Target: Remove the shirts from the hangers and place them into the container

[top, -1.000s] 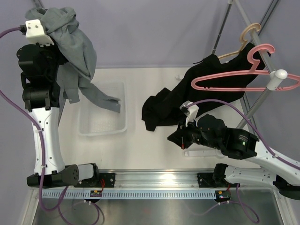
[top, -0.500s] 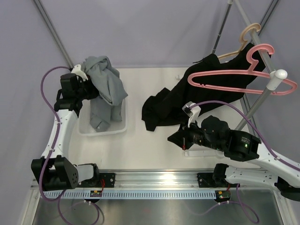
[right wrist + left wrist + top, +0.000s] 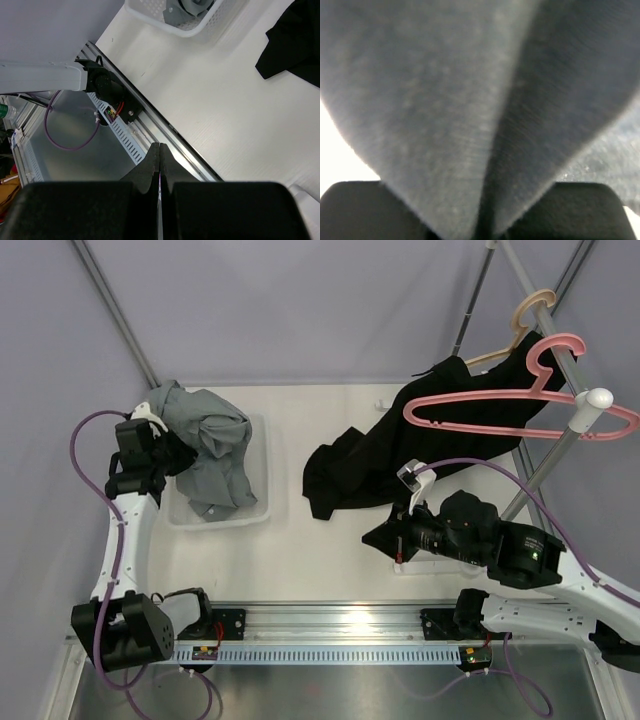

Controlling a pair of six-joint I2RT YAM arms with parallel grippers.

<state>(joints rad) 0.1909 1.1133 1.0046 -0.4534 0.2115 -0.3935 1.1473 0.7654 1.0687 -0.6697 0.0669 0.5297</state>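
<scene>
The mid-grey shirt (image 3: 212, 445) lies bunched in the clear plastic container (image 3: 222, 516) at the left of the table. My left gripper (image 3: 170, 447) is at the container's left rim, shut on a fold of that shirt. Grey cloth (image 3: 445, 100) fills the left wrist view, pinched at the jaws (image 3: 485, 225). The black shirt (image 3: 400, 445) trails from the rack onto the table, behind the bare pink hanger (image 3: 500, 405). The tan wood hanger (image 3: 522, 322) hangs behind it. My right gripper (image 3: 375, 537) hovers over the table's front, shut and empty (image 3: 159, 150).
A slanted rack pole (image 3: 555, 460) with a white knob stands at the right and carries the hangers. The metal rail (image 3: 330, 625) with both arm bases runs along the near edge. In the right wrist view the container's corner (image 3: 150, 17) and the black shirt's hem (image 3: 295, 45) show.
My left arm came down from high at the back left, carrying the grey shirt, which now rests bundled in the container. The right arm edged slightly right.
</scene>
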